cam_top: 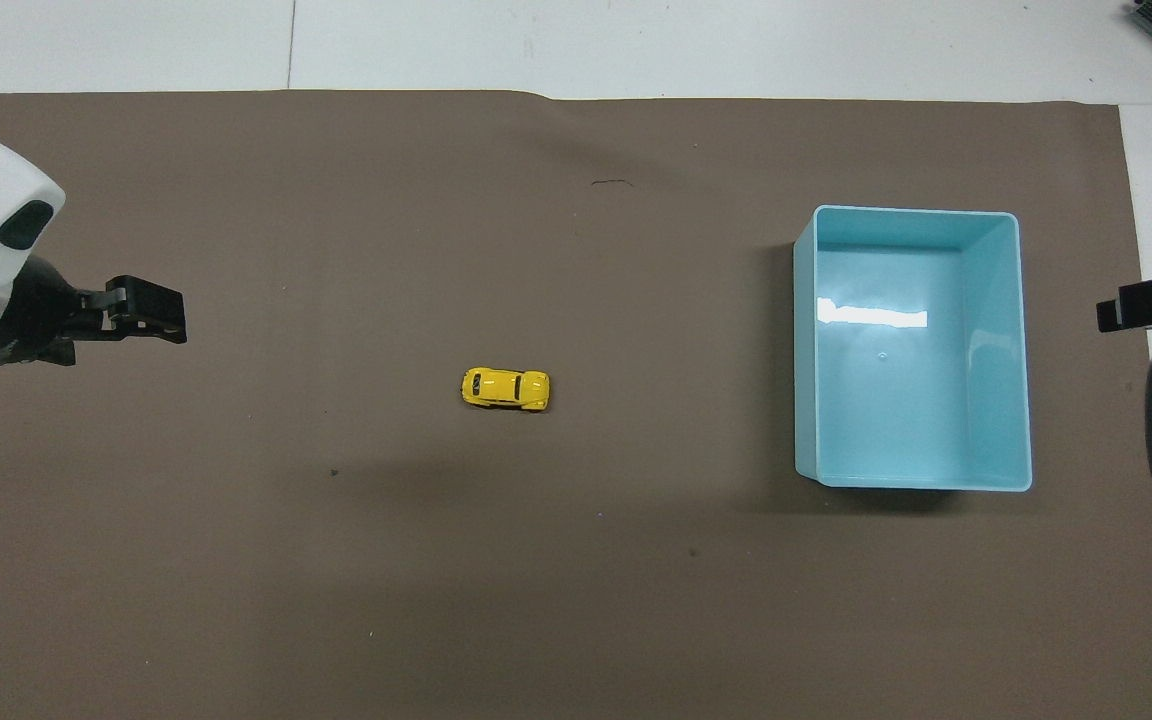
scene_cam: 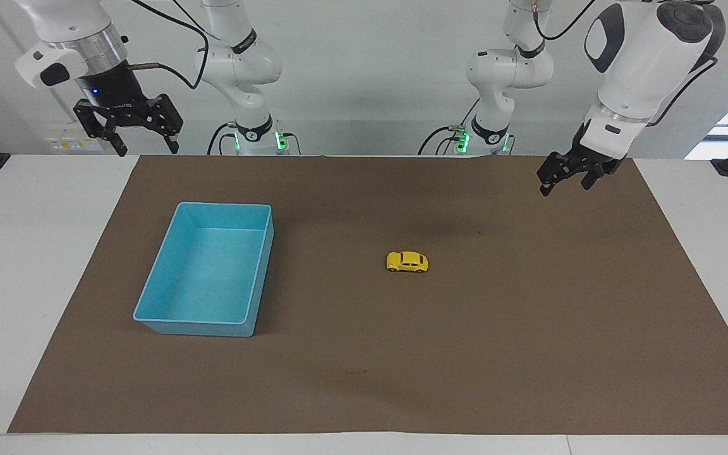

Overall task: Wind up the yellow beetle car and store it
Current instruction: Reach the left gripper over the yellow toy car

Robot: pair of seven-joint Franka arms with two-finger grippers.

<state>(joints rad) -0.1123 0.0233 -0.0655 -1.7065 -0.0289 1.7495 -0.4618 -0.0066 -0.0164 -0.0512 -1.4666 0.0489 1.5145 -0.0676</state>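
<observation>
A white table (scene_cam: 35, 265) carries a broad brown mat (scene_cam: 528, 354) that covers most of its top, and everything in play sits on that mat. Biggest item on it is the light-blue bin (scene_cam: 152, 287), open-topped and empty, down toward the right arm's end of the table. Now the arms. The left arm comes in at the left arm's end, its white forearm angled down, and the left gripper (scene_cam: 565, 178) hangs in the air above that end of the mat, fingers spread apart with nothing between them. It's well apart from the car. In the overhead view that left gripper (cam_top: 141, 310) juts in over the mat from the side. The right arm waits, and the right gripper (scene_cam: 143, 144) hangs high over the table edge at its own end, fingers spread too, holding nothing. And the smallest thing: the yellow beetle car (scene_cam: 407, 261) stands on its wheels near the middle of the mat, well apart from the bin, touched by neither gripper.
</observation>
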